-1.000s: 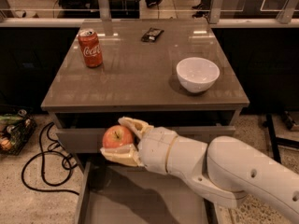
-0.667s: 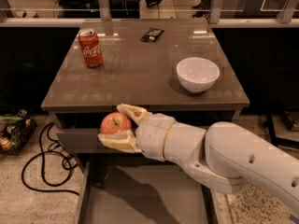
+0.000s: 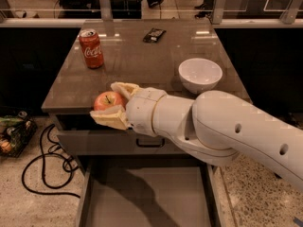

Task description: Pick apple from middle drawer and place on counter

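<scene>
1. At the near left edge of the counter point(image 3: 137, 56), the gripper point(image 3: 113, 104) is clenched around the apple point(image 3: 107, 101), one tan finger point(image 3: 124, 89) on its far side and the other on its near side.
2. The apple sits level with the counter's front edge and overlaps it in this view. I cannot tell whether its underside touches the top.
3. The apple is close to round, so it has no marked long axis. Its stem dimple faces up and a little toward the camera, so the stem-to-base line runs roughly upright.
4. The white arm point(image 3: 227, 126) comes in from the near right and crosses in front of the cabinet, with its wrist pointing left toward the apple.
5. Below the arm, the middle drawer point(image 3: 147, 197) is pulled out toward the camera. Its plain floor carries the arm's shadow.
6. Above that open drawer, a drawer front point(image 3: 94, 143) with a dark handle sits further back, partly hidden by the arm.
7. On the far left of the counter a red Coca-Cola can point(image 3: 91, 48) stands upright, well apart from the apple.
8. A white bowl point(image 3: 200, 74) sits on the right side of the counter, just beyond the arm.
9. A small dark flat object point(image 3: 154, 34) lies near the counter's far edge.
10. On the floor to the left, black cables point(image 3: 42, 169) loop beside the cabinet, with a basket point(image 3: 14, 134) of items at the left edge of the view.
</scene>
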Controlling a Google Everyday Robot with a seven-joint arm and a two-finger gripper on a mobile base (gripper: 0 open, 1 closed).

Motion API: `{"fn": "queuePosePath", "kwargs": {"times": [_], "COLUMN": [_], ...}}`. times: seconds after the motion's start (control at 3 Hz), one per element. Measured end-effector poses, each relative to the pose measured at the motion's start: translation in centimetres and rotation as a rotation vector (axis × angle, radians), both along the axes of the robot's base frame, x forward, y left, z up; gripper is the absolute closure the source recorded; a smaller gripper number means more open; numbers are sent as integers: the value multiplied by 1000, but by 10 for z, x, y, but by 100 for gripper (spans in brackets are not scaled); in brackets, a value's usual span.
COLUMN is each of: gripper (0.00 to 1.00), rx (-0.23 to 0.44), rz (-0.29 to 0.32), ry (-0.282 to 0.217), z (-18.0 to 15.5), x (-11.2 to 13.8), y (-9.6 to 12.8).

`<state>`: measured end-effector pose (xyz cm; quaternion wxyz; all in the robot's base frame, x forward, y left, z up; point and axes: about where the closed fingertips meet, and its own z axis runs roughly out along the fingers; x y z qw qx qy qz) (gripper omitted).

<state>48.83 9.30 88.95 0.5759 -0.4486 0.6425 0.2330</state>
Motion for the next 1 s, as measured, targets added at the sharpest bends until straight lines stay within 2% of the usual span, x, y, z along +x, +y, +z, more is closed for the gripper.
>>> {"fn": "queuePosePath", "kwargs": {"times": [0.33,1.0], "gripper": [100,100], "rx": [0,31], "rz": [-10,-19], "ry": [-4,13], "z": [12,33], "x": [11,67], "y": [-3,-14]}}
